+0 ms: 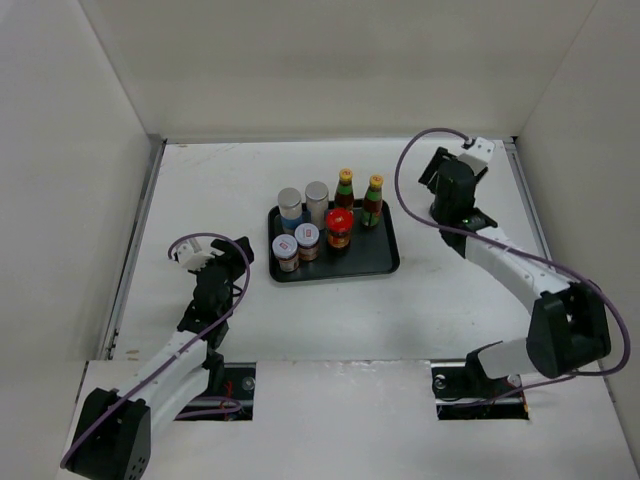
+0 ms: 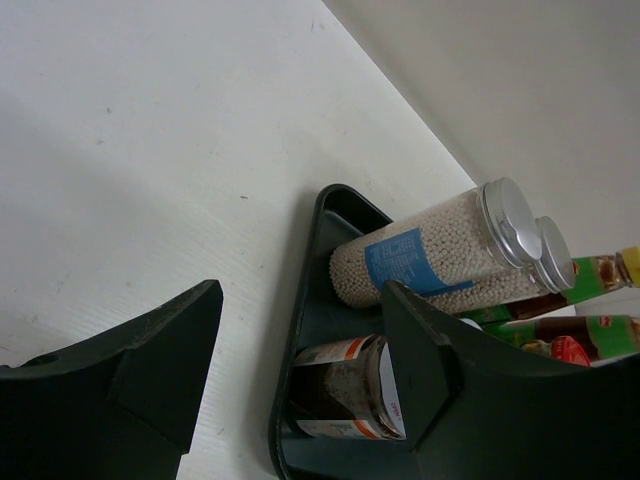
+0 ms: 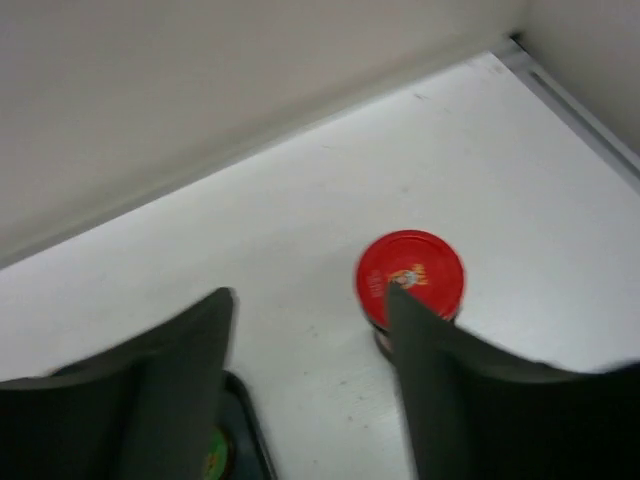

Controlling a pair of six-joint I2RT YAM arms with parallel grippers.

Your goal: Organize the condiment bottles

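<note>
Right wrist view: the red jar (image 3: 410, 275) stood alone on the desk (image 3: 300, 190), outside the tray (image 1: 388, 258), just beside one finger of the right tool (image 3: 308, 295).
Right tool: open, empty.
Left tool (image 2: 300, 295): open, empty, near a tray corner.
Tray: seven bottles (image 1: 317, 195) crowded together.
Risk: a finger could clip the lid and topple the jar; setting it in might knock neighbours.

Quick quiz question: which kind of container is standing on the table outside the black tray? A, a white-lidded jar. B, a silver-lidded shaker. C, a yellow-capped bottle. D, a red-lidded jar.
D: the right wrist view shows a red-lidded jar standing on the white table, clear of the tray, whose corner shows at the bottom.
</note>
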